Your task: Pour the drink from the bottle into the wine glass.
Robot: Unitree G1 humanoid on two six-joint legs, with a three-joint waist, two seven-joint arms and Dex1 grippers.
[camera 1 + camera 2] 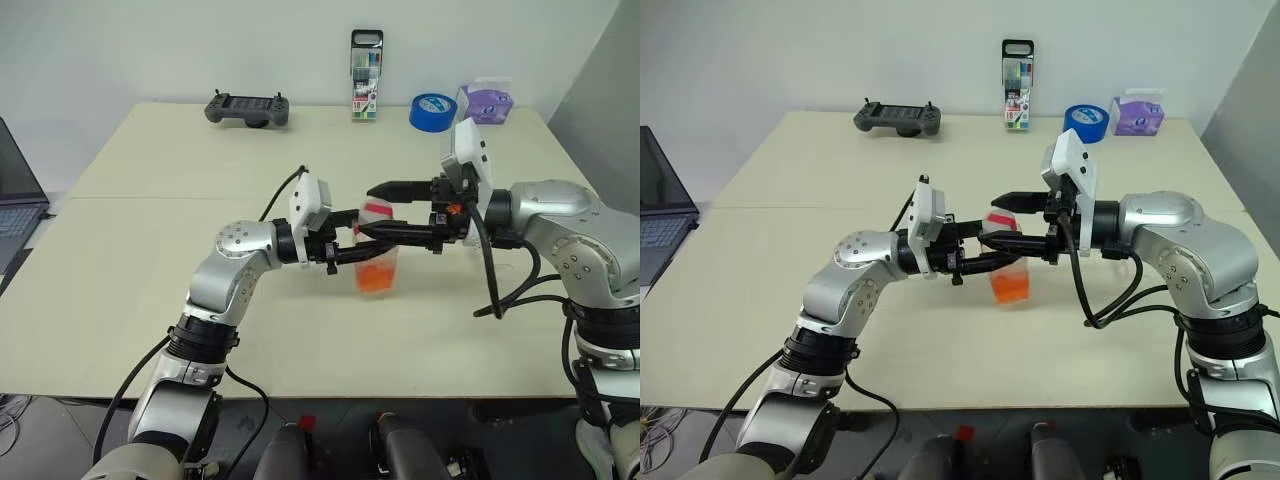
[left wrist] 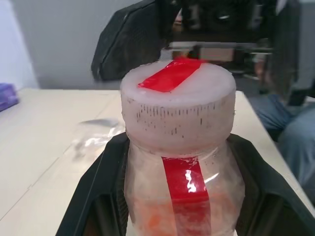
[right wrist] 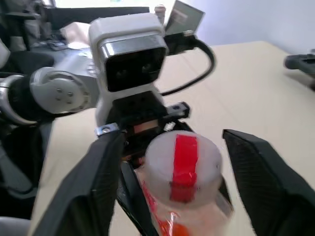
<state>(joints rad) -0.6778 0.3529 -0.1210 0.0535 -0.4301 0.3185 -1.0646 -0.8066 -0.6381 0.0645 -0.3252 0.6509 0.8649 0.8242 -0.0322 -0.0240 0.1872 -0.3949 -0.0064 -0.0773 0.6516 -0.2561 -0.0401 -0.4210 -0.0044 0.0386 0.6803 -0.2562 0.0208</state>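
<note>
Above table [image 1: 150, 300]: light, squashy bottle [image 1: 377, 262] pinched below cap [image 2: 178, 105] by left gripper [image 1: 368, 252]; right gripper [image 1: 380, 210] spread beside cap.

Bottle [image 2: 184, 196]: clear plastic, glossy red label; cap [image 2: 177, 110] matt white, ribbed. Hand fingers [image 3: 98, 182]: matt black plastic. Table [image 1: 150, 290]: smooth matt beige.

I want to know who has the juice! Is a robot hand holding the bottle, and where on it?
Yes. The left gripper holds the bottle around its body, just below the cap. The right gripper is open around the cap, not gripping.
</note>
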